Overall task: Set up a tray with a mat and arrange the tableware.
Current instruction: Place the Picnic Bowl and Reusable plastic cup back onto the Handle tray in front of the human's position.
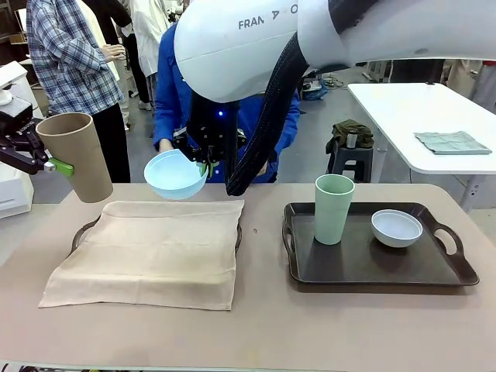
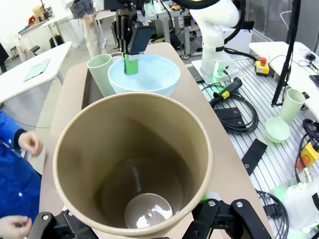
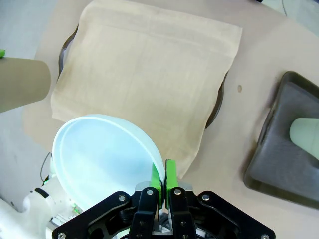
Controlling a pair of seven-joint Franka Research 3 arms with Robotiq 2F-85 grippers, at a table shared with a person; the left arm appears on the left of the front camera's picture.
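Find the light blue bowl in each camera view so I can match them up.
Front view: light blue bowl, left of centre, held up near the mat's far edge.
Left wrist view: top centre, just beyond the tan cup.
Right wrist view: lower left, rim pinched by the right claw.
Shared landmark: the tan cup, at the left edge in front and right wrist views.

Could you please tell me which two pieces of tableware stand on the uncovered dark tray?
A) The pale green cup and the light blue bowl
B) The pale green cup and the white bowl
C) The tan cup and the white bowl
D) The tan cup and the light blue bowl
B: the pale green cup and white bowl stand on the dark tray, while the left gripper holds the tan cup and the right gripper the light blue bowl in the air.
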